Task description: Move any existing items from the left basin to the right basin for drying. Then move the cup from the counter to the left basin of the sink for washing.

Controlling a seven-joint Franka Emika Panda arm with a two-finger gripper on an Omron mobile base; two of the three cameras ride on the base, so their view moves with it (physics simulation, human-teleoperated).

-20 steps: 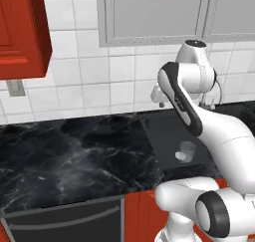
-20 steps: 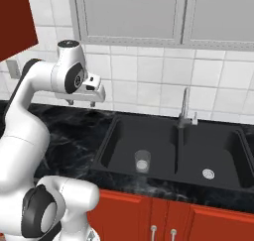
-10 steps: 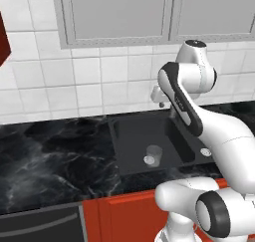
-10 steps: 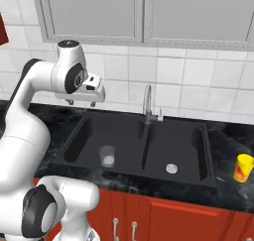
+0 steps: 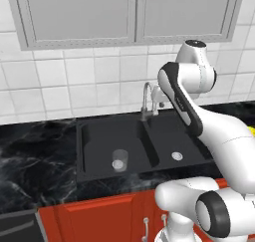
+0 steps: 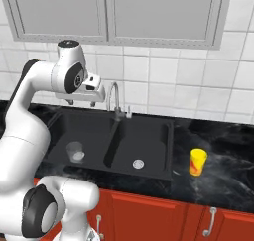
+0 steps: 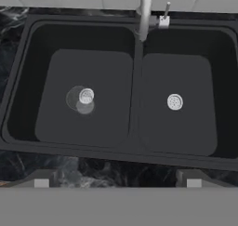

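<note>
A clear glass tumbler [image 5: 119, 160] [image 6: 75, 151] [image 7: 80, 99] stands upright over the drain in the left basin [image 5: 97, 136] [image 6: 62, 128] [image 7: 53, 76] of the black sink. The right basin [image 5: 187, 136] [image 6: 151, 136] [image 7: 200, 127] holds just its silver drain. On the black marble counter [image 6: 223, 155], right of the sink, stands the yellow cup [image 6: 198, 161]. My gripper [image 6: 81, 103] [image 7: 117, 179] hangs open high above the sink, pointing down, with nothing between its fingers. In the hand view, its tips sit over the marble strip in front of the sink.
A curved chrome tap [image 5: 145, 99] [image 6: 115, 98] [image 7: 145, 11] rises behind the divider between the basins. Grey wall cupboards [image 6: 114, 12] hang above the tiled wall. Red cabinet fronts [image 6: 163, 215] run below the counter.
The base has driven to the right, so the sink has slid toward the middle of both base views and the yellow cup has come further into view. The gripper stays open.
</note>
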